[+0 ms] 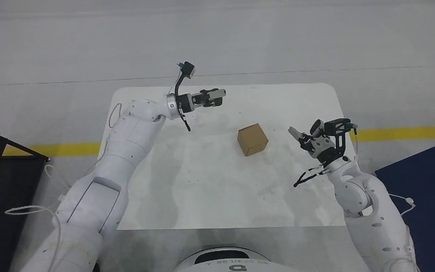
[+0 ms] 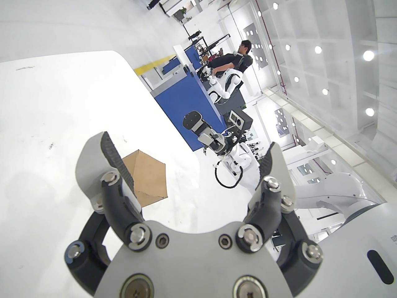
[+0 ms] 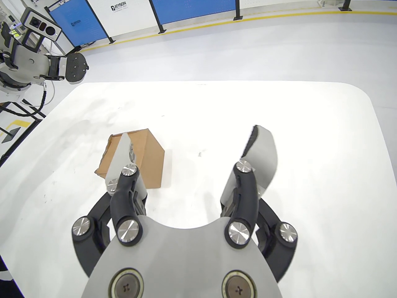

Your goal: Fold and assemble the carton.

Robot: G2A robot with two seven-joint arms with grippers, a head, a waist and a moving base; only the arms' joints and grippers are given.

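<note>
My left jaws and my right jaws both stood apart and held nothing. The left jaws hung over the far middle part of the desk (image 1: 204, 197), a short way from the carton (image 1: 252, 139). The right jaws hung by the desk's right edge, nearer the carton but not touching it.

The carton sat on the desk between my arms, a small brown cube with its top looking shut from above. From my right wrist one upper edge looked ragged, and I could not tell whether a flap there was tucked home.

I judged it light, stiff across its panels but weak at the creases, and likely to skate on the smooth desk if pushed from one side. The best hold seemed to be across two opposite side walls, near the corners, with one pair steadying while the other pressed.
</note>
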